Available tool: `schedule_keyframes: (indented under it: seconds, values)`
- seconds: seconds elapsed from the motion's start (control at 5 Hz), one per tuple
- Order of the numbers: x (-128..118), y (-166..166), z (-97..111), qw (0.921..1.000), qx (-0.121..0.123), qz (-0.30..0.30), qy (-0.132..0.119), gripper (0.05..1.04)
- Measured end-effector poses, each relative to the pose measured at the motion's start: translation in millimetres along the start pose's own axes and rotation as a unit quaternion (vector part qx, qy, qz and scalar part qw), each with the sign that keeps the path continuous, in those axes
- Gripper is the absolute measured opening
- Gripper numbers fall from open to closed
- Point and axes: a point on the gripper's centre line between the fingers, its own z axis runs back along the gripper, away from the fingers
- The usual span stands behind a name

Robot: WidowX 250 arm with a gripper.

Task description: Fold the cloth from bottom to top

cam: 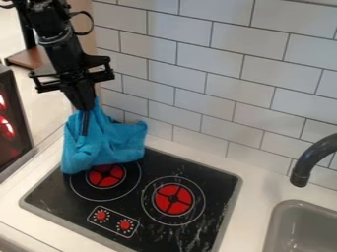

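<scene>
Camera view, arm: the black arm (59,49) comes in from the top edge at the upper left and slants down toward the back left of the cooktop.
Gripper: the gripper (85,117) points down above the cooktop's back left part, its two fingers close together and clenched on the upper part of the blue cloth (105,145).
Blue cloth: gathered to a narrow peak at the fingers, it hangs and spreads downward in loose folds over the back left of the cooktop, with one corner sticking out to the right near the tiled wall (217,64). Its lower edge overlaps the back of the left burner (105,175). Whether any layer lies doubled inside the bunch, I cannot tell.
Cooktop: black with a grey border, the cooktop (214,172) has white scuffs on its right part. The right burner (172,199), ringed in white around a red centre, is uncovered.
Knobs: two red knobs (101,215) sit side by side in an outlined panel in front of the burners.
Counter: pale, the counter (253,192) surrounds the cooktop. At the right, a dark faucet (317,153) curves down near a grey sink (299,219).
Left edge: a dark panel (13,133) with glowing red spots stands beside the counter.
</scene>
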Motion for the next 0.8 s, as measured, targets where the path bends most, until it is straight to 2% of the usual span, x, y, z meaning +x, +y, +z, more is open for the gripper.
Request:
schedule_keyframes:
  seconds: [0.2, 0.4, 0.6, 0.8]
  values:
    - [12, 6, -20, 0.9999, 0.016, 0.006, 0.002, 0.050]
    - [18, 7, -42, 0.9997, 0.021, -0.009, -0.010, 0.050]
    - [24, 3, -61, 0.9986, 0.023, -0.031, -0.037, 0.050]
    - [22, 2, -77, 0.9985, 0.024, -0.038, -0.032, 0.050]
